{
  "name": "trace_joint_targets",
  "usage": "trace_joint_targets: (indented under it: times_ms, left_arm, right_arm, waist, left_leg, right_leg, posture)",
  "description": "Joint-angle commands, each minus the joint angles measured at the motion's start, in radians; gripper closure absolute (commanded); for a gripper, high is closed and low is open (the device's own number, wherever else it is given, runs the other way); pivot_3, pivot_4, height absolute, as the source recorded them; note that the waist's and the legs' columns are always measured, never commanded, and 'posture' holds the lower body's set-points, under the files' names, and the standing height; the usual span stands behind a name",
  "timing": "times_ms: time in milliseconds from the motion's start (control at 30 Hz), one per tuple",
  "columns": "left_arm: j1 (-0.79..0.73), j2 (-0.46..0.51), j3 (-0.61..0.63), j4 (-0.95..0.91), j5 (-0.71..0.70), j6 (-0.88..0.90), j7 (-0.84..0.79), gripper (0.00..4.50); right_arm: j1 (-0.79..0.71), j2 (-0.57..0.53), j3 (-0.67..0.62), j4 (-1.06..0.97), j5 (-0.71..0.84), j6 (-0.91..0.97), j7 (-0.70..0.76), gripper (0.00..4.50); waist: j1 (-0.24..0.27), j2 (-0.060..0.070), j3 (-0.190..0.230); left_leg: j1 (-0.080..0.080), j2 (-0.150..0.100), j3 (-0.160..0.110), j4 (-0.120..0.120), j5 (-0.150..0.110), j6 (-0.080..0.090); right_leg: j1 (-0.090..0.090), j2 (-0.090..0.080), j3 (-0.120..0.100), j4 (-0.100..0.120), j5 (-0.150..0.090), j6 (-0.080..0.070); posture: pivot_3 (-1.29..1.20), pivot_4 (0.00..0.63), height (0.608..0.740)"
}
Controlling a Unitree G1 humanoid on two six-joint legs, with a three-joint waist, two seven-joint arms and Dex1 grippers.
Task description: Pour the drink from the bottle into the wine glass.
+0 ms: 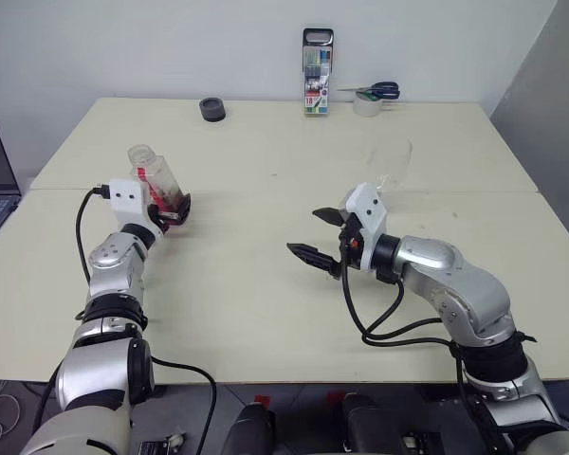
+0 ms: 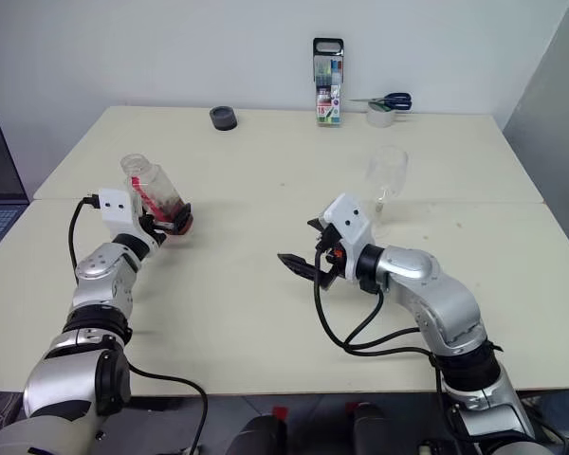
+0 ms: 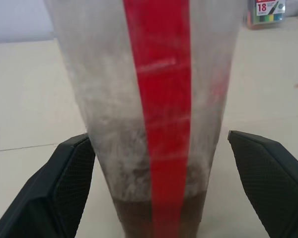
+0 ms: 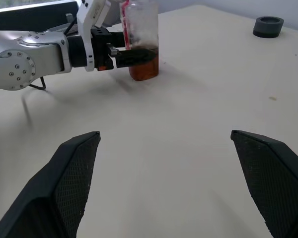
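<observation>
Standing at the left side of the pale cream matte surface [image 1: 266, 313], the small clear plastic bottle with squarish sides and a red vertical label strip [image 1: 157, 182] sits between the two black textured fingers [image 3: 72, 168] of the left claw [image 1: 171, 210], whose jaws are spread wide, with a visible gap on one side in the left wrist view; whether the other finger touches the wall cannot be told. The bottle looks tilted in the head views and its mouth appears uncapped. A shallow layer of the reddish-brown translucent drink [image 4: 145, 69] lies at its base, and the inner walls are fogged and streaked. The right claw [image 1: 320, 235] hangs open and empty above the middle of the surface. The clear stemmed wine glass with a rounded bowl [image 2: 386, 175] stands just beyond the right arm, well apart from the bottle; no liquid can be made out in it. Judged risks: thin, smooth plastic may tip or skid if a finger brushes it, spilling the remaining drink from the open mouth; the right arm, being close to the thin-stemmed glass, could knock it over, since a tall bowl on a narrow foot topples easily.
</observation>
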Motion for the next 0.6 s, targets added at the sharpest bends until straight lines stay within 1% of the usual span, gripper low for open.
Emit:
trace_joint_targets:
  times_ms: [33, 167, 333, 400, 533, 600]
  left_arm:
    - [0.028, -0.004, 0.011, -0.046, -0.003, -0.035, 0.024, 0.03]
    - [0.088, -0.014, 0.016, -0.109, -0.003, -0.039, 0.067, 0.03]
    - [0.174, -0.027, 0.023, -0.221, -0.014, -0.023, 0.107, 0.03]
    - [0.228, -0.032, 0.025, -0.301, -0.021, -0.003, 0.112, 0.03]
    - [0.388, -0.046, 0.022, -0.548, -0.051, 0.077, 0.103, 0.03]
    - [0.466, -0.046, 0.008, -0.669, -0.066, 0.117, 0.075, 0.03]
  right_arm:
    - [0.013, -0.002, -0.002, -0.041, -0.025, -0.039, -0.014, 0.00]
    - [0.068, -0.028, -0.002, -0.061, -0.060, -0.083, -0.010, 0.00]
    - [0.110, -0.051, -0.034, -0.091, -0.038, -0.027, -0.008, 0.00]
    - [0.126, -0.059, -0.051, -0.104, -0.031, -0.016, -0.008, 0.00]
    - [0.190, -0.087, -0.093, -0.144, -0.023, -0.016, -0.008, 0.00]
    - [0.225, -0.082, -0.126, -0.154, -0.021, -0.020, -0.031, 0.00]
  waist:
    - [0.000, 0.000, 0.000]
    - [0.000, 0.000, 0.000]
    - [0.001, 0.000, 0.000]
    - [0.001, 0.000, 0.000]
    - [0.001, 0.000, 0.000]
    - [0.003, 0.000, 0.000]
  left_leg:
    - [0.000, 0.000, 0.000, 0.000, 0.000, 0.000]
    - [0.000, 0.000, 0.000, -0.001, 0.000, 0.000]
    - [0.001, 0.001, 0.000, -0.001, 0.000, 0.000]
    - [0.001, 0.001, 0.000, -0.001, 0.000, 0.000]
    - [0.001, 0.001, 0.000, -0.001, 0.000, 0.000]
    - [0.001, 0.001, 0.000, -0.001, 0.000, 0.000]
  right_leg:
    - [0.000, 0.000, 0.000, 0.000, 0.000, 0.000]
    - [0.000, 0.000, 0.000, 0.000, 0.000, 0.000]
    - [0.000, 0.000, 0.000, 0.000, 0.000, 0.000]
    - [0.000, 0.000, 0.000, 0.001, 0.000, 0.000]
    - [0.000, -0.001, 0.001, 0.000, 0.000, 0.000]
    - [0.000, -0.001, 0.001, -0.001, 0.000, 0.000]
  posture:
    - [0.00, 0.150, 0.740]
    - [0.00, 0.150, 0.740]
    - [0.00, 0.150, 0.740]
    - [0.00, 0.150, 0.740]
    - [0.00, 0.150, 0.740]
    - [0.00, 0.150, 0.740]
